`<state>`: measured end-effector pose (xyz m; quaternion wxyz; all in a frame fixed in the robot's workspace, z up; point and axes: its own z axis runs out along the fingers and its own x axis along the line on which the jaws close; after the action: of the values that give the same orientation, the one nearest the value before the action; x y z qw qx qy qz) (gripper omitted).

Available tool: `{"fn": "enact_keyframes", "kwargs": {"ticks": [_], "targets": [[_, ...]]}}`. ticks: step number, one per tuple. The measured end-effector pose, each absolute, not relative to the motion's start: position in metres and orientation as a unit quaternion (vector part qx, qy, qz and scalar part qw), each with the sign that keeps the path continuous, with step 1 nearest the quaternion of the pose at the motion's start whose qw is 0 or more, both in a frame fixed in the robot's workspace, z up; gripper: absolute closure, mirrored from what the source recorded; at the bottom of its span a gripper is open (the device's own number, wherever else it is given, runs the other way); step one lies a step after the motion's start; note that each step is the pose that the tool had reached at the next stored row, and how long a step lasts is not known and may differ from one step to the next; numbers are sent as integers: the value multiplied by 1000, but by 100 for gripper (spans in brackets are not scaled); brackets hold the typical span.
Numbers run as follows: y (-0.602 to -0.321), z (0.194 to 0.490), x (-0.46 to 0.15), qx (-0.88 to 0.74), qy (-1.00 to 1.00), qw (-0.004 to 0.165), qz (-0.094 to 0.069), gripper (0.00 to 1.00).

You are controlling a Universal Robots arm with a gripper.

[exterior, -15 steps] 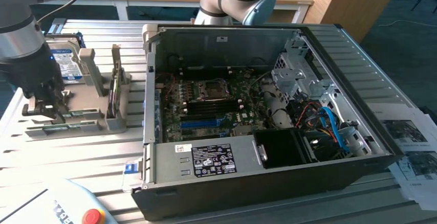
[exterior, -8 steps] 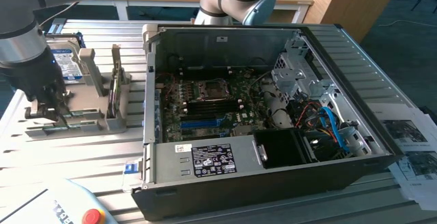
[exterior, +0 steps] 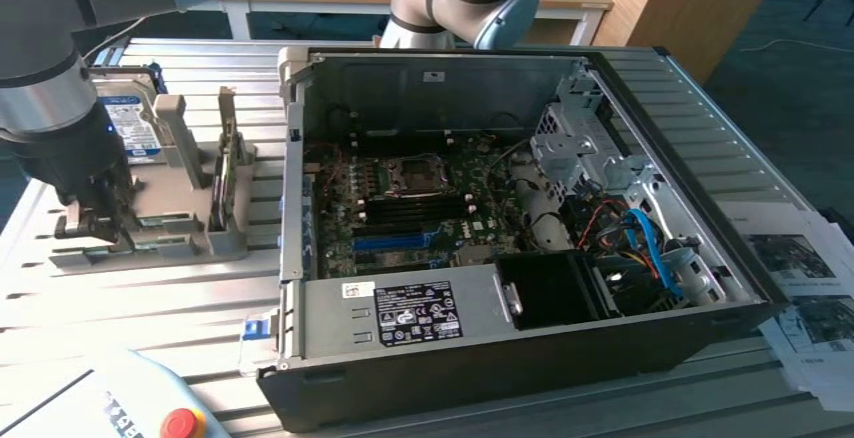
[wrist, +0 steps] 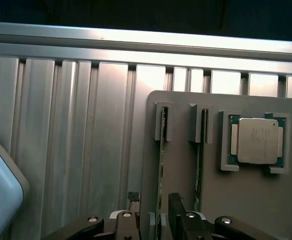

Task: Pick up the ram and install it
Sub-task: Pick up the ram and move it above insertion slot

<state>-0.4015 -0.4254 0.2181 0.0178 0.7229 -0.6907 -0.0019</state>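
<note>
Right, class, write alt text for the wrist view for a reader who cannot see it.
The gripper, open, has a finger on each side of the ram, a thin green stick standing on edge in a slot of a grey holder. A second stick stands in the next slot, with a processor chip seated beside it, all on a ribbed metal table.

ram (wrist: 161, 165) in holder (wrist: 180, 160), holder beside case (exterior: 400, 373)
</note>
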Motion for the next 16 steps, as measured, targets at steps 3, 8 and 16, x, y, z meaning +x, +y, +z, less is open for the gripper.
{"fn": "enact_keyframes", "kwargs": {"ticks": [3, 8, 16], "targets": [[-423, 218, -401, 723, -691, 18, -2, 64], [-420, 218, -401, 723, -691, 18, -2, 64], [-420, 218, -401, 723, -691, 18, -2, 64]]}}
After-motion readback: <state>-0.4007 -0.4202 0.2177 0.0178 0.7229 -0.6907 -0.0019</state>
